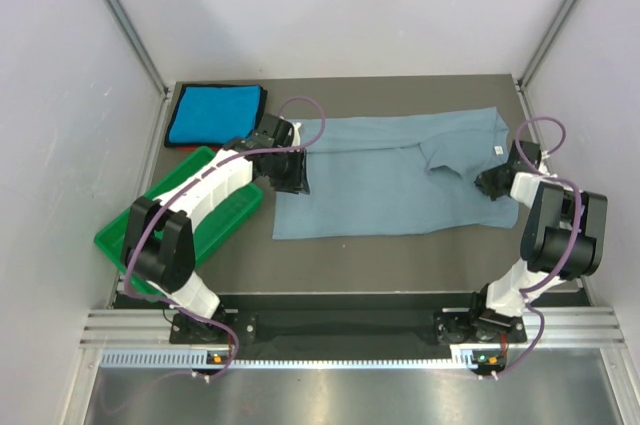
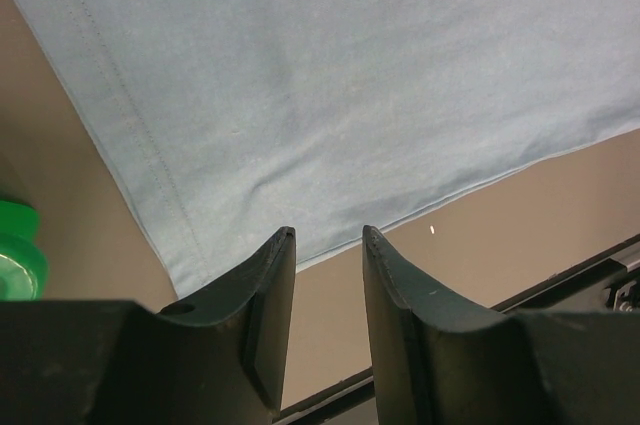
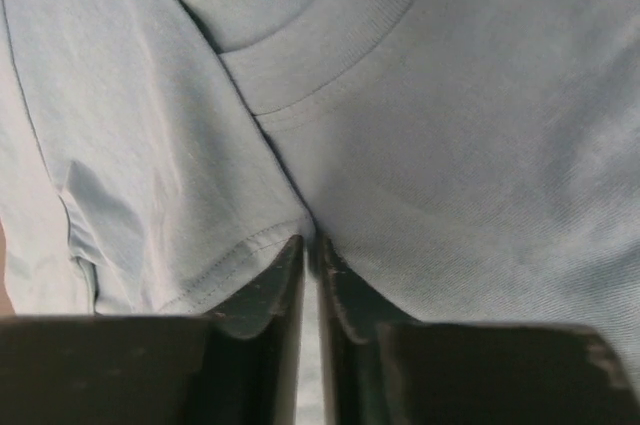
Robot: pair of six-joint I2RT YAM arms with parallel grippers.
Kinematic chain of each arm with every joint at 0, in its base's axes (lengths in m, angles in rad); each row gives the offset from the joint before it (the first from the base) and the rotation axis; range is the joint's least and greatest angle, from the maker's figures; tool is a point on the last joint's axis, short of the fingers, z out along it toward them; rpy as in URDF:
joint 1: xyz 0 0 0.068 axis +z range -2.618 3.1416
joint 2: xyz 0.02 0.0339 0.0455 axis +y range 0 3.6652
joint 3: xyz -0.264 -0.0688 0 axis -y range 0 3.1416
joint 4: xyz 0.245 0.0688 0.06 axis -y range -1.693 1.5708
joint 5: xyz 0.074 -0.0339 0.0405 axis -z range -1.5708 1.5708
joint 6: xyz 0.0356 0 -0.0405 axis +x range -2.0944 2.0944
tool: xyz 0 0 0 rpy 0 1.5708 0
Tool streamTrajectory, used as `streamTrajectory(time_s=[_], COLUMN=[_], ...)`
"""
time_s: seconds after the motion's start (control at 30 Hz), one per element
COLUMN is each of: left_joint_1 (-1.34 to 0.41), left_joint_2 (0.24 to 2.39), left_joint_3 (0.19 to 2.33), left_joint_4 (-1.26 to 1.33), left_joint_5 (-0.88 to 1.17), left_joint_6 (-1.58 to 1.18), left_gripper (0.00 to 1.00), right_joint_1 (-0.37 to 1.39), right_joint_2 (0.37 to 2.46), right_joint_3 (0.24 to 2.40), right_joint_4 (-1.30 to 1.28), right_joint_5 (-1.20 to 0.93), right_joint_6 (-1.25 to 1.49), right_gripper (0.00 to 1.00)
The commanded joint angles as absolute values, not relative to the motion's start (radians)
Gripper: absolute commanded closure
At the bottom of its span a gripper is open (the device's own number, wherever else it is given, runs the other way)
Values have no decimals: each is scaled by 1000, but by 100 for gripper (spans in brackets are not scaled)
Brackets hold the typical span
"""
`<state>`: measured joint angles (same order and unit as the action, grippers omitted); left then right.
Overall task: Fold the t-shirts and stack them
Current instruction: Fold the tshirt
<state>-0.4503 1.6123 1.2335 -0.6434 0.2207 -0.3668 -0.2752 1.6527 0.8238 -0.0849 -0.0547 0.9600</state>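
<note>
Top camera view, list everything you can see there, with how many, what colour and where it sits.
grey-blue t-shirt: one, dusty grey-blue, spread flat across the middle and right of the table
white tag: one, white, on that shirt near its collar, far right
turquoise t-shirt: one, bright turquoise, folded at the far left corner
green tray: one, green, near left, partly under the left arm
table: one, dark brown-grey, beneath everything
left gripper: one, black, open, at the grey-blue shirt's left hem, nothing between the fingers
right gripper: one, black, jaws almost together, pinching cloth just below the collar
</note>
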Motion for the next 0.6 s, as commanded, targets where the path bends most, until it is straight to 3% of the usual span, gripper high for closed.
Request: streamTrajectory(time_s=[0.0,0.03,0.57], left_joint_1=[-443,-442,-440], left_joint_2=[1601,1601,1597], left_joint_3=[1229,1229,1224], left_joint_4=[-612,-614,-612], left_joint_5=[226,225,239], left_joint_6=[-362,-361,-364], left_gripper=[62,62,62], right_joint_1=[-264,-262,-265], right_joint_2=[1658,1646,1463], right_joint_3=[804,802,839], right_joint_4=[-51,-52,-192], right_joint_5=[-51,-49,58], right_joint_6=[965,962,873], right_gripper=[92,100,100])
